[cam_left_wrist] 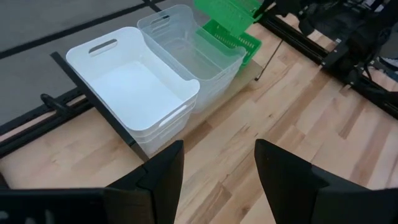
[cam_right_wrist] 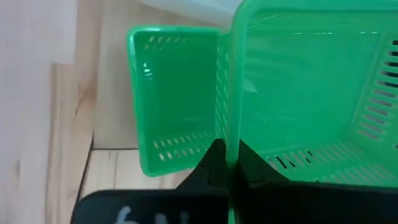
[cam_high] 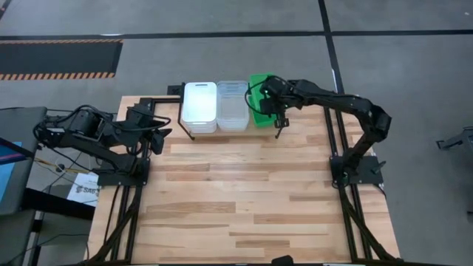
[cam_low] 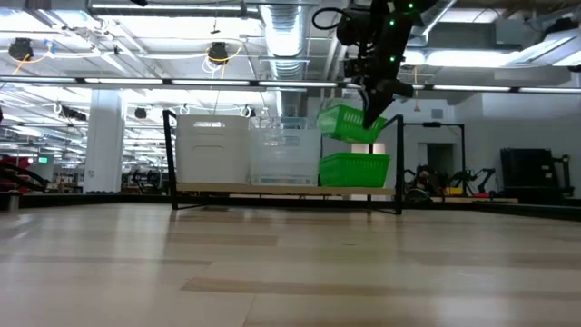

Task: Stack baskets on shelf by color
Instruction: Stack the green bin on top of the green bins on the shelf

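Right gripper (cam_low: 374, 116) pinches tilted green basket (cam_low: 348, 123) above shelved green one (cam_low: 354, 170); clear stack (cam_low: 284, 151) adjacent, probably clear.

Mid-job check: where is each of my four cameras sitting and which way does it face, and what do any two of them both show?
High view: overhead, straight down on table; both arms, shelf.
Low view: table height, level toward shelf; right gripper holding raised green basket above lower green basket.
Left wrist view: on the parked left arm, facing white baskets and clear baskets; its open fingers show.
Right wrist view: its fingers pinch the raised basket's rim.
Shared: low and left wrist views both show the raised green basket.
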